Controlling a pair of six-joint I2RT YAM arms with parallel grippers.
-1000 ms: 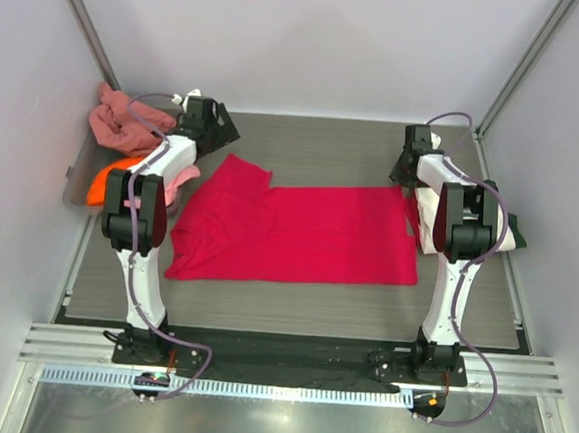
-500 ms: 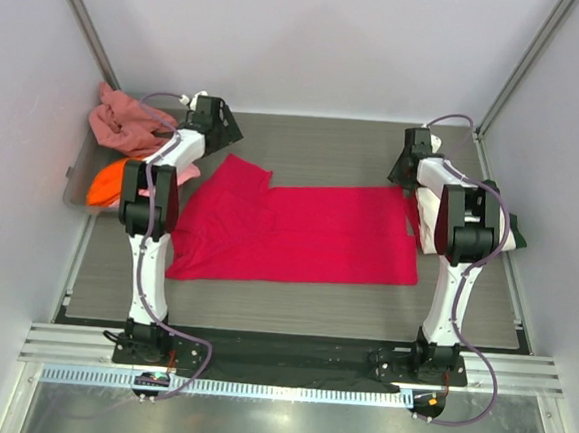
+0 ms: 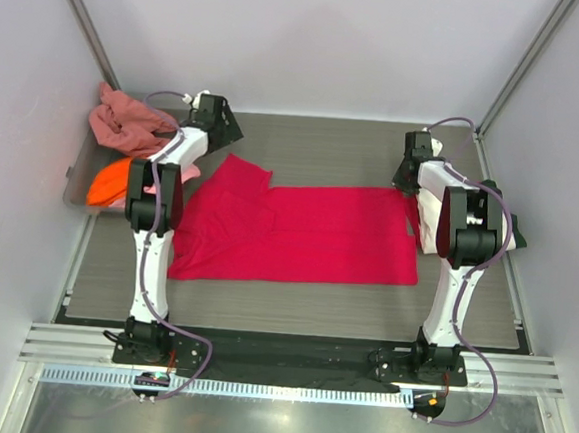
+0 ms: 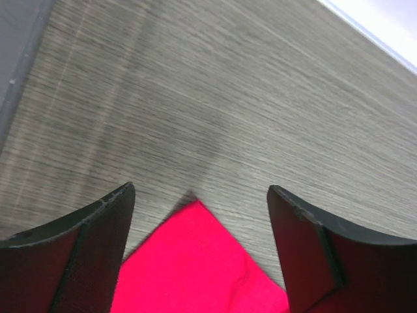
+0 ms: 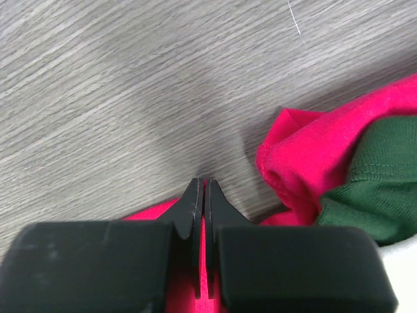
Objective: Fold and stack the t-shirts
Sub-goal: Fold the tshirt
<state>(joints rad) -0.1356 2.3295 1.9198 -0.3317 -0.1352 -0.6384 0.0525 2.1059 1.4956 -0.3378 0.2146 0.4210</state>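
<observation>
Grey table (image 3: 315,148) bearing red shirt (image 3: 308,233), left gripper (image 4: 199,190) opened wide over one corner, right gripper (image 5: 201,186) clamped on its edge.

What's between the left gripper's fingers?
Left wrist view: one corner of the red t-shirt sits inside the open left gripper, with bare table beyond it.

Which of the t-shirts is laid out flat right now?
The crimson-red t-shirt, spread flat mid-table. The salmon-pink shirt and orange shirt lie crumpled in the bin at left; the dark green shirt is bunched at right.
</observation>
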